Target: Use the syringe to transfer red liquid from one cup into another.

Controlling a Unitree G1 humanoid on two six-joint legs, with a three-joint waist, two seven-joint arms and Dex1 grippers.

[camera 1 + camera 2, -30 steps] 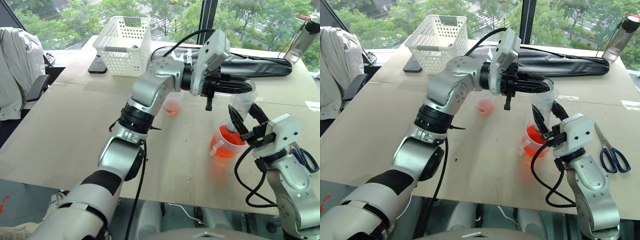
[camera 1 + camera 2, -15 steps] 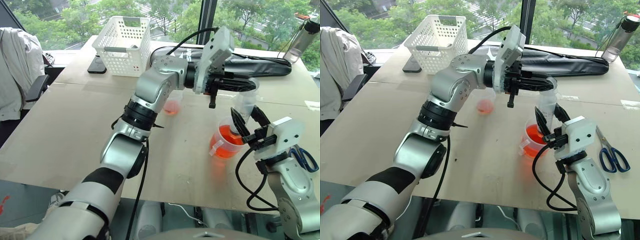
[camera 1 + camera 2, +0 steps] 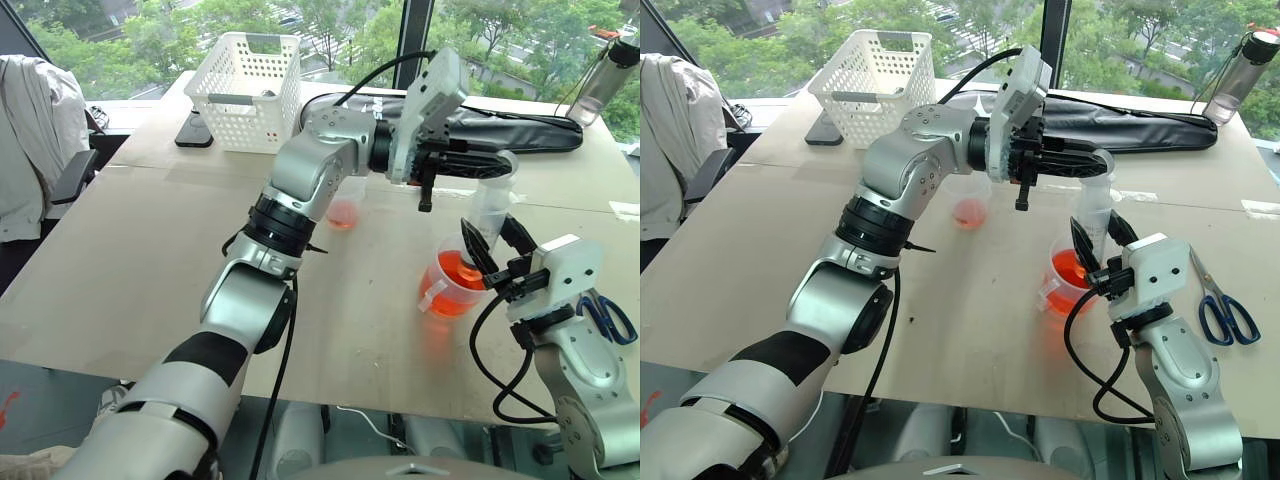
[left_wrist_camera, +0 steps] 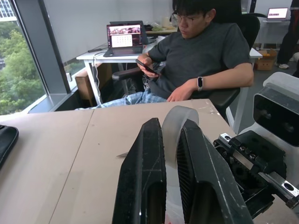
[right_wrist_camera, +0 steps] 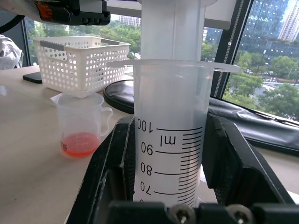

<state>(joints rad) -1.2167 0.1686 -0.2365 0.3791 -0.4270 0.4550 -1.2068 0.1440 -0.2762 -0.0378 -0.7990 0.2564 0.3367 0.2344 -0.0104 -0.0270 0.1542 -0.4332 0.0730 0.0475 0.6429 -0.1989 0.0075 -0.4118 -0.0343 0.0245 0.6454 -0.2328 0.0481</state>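
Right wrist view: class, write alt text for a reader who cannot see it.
The right gripper clamps the syringe upright by its marked barrel. Behind it on the table stand a small cup with a little red liquid and a white basket.

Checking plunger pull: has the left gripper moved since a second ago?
Yes. The left gripper rose slightly, judged against the black bag behind it.
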